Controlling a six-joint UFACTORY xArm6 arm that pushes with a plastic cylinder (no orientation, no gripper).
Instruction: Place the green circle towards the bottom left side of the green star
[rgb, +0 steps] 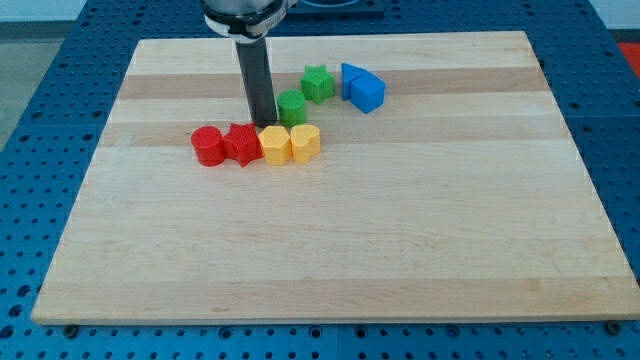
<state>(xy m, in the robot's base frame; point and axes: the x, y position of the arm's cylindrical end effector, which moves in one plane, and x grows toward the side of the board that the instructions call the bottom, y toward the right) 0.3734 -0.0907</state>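
The green circle (292, 106) sits just below and left of the green star (318, 83), nearly touching it, in the upper middle of the wooden board (330, 250). My tip (261, 122) is down on the board right beside the green circle's left side, just above the yellow block (273, 145) and the red star-like block (242, 144).
A row runs along the board below my tip: a red cylinder (208, 146), the red star-like block, the yellow block and a second yellow block (305, 143). Two blue blocks (363, 88) sit right of the green star. The board lies on a blue perforated table.
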